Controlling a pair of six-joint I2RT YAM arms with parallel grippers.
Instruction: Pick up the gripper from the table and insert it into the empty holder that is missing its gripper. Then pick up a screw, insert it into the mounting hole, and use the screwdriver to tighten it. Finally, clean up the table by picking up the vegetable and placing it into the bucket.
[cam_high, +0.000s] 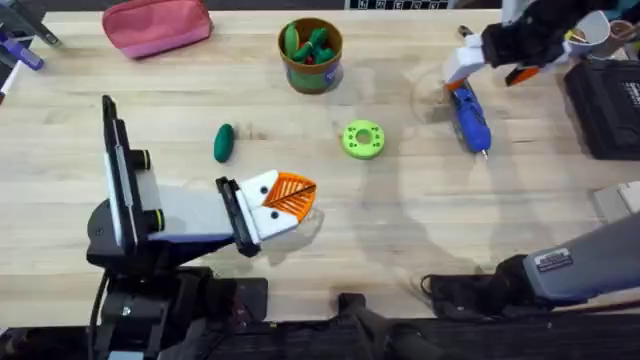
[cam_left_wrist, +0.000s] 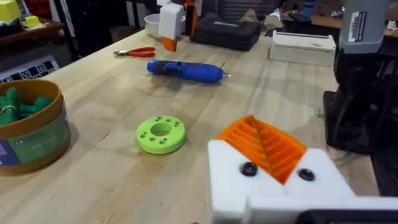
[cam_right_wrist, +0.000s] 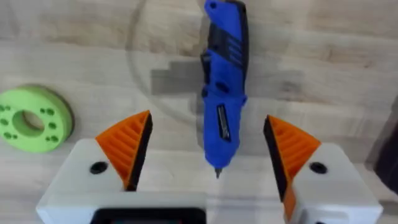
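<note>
Hovering over the screwdriver (cam_right_wrist: 222, 93) — right hand (cam_right_wrist: 208, 162) released, left hand (cam_left_wrist: 273, 155) clenched — vegetable (cam_high: 223, 142) on table (cam_high: 400, 230)

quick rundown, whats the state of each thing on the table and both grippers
screwdriver: lying flat on the table, not held
right gripper: open, fingers either side of the screwdriver, not touching it
left gripper: shut, holding nothing
vegetable: lying on the table, outside the bucket
bucket: upright, green pieces inside
green ring disc: lying flat
pliers: lying flat, handles slightly apart
pink pouch: lying on the table
</note>
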